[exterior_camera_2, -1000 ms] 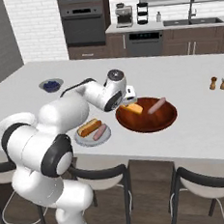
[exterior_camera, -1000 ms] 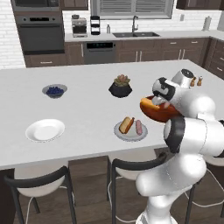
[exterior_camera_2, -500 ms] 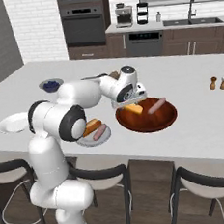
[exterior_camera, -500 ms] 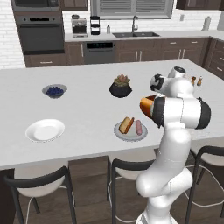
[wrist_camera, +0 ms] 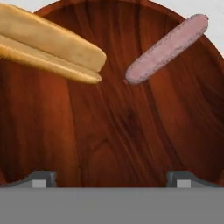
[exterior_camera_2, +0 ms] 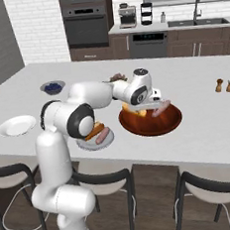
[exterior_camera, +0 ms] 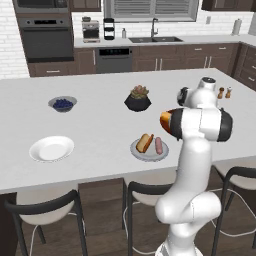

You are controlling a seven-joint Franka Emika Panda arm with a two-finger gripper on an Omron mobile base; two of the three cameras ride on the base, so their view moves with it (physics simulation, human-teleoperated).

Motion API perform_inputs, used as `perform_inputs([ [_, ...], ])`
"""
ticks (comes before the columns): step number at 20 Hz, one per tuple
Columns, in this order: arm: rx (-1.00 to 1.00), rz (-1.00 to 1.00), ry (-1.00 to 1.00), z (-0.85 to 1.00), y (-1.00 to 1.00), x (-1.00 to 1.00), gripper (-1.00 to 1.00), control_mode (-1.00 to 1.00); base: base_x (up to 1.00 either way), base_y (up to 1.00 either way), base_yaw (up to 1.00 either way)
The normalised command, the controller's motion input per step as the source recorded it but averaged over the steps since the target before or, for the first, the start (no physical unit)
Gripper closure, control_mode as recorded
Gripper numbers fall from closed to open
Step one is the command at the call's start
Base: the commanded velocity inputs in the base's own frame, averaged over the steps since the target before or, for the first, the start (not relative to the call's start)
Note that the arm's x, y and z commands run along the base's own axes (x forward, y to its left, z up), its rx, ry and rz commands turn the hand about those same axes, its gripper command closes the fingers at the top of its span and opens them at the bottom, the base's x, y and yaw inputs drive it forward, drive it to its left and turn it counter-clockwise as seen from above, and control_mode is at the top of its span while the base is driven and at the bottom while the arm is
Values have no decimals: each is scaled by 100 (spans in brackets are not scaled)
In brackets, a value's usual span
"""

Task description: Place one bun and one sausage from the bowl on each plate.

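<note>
Reddish-brown wood grain spreads under the hand: the wide, shallow round wooden bowl (wrist_camera: 113,131) lies directly beneath the two-finger gripper (wrist_camera: 111,178), whose dark tips stand far apart at the bottom of the hand view with nothing between them, so the hand is released and empty.

In the hand view, the oblong golden-tan bun (wrist_camera: 52,48) lies ahead of the fingertips and to the left, against the bowl's far-left wall, its long axis running across the view and dipping toward the right. The smooth pinkish-brown sausage (wrist_camera: 166,48) lies ahead and to the right, slanting up toward the far-right rim. The two are close at their near ends but apart. Neither sits between the jaws; bare wood does. Either pick, judged from here, calls for the hand to travel forward and to one side, and to roll so the jaws cross the chosen item's long axis.

From the right base view the bowl (exterior_camera_2: 150,123) sits toward the front edge of the pale counter (exterior_camera_2: 207,123), with the flat grey plate (exterior_camera_2: 92,141) just beside it, already carrying a bun and a sausage. The glossy white raised-rim plate (exterior_camera_2: 16,125) lies bare near the counter's left end, well apart from the bowl.

No brand, label or legible writing shows anywhere.
</note>
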Motion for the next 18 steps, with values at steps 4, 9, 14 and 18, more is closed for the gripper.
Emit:
perform_inputs([
  [4, 7, -77, -6, -25, -49, 2, -100, -100, 0, 0, 0],
  [9, 16, -28, -13, -11, -16, 4, -100, -100, 0, 0, 0],
  [14, 1, -20, -16, 0, -1, 47, -100, -100, 0, 0, 0],
  [18, 0, -13, -6, -5, 0, 70, -100, -100, 0, 0, 0],
])
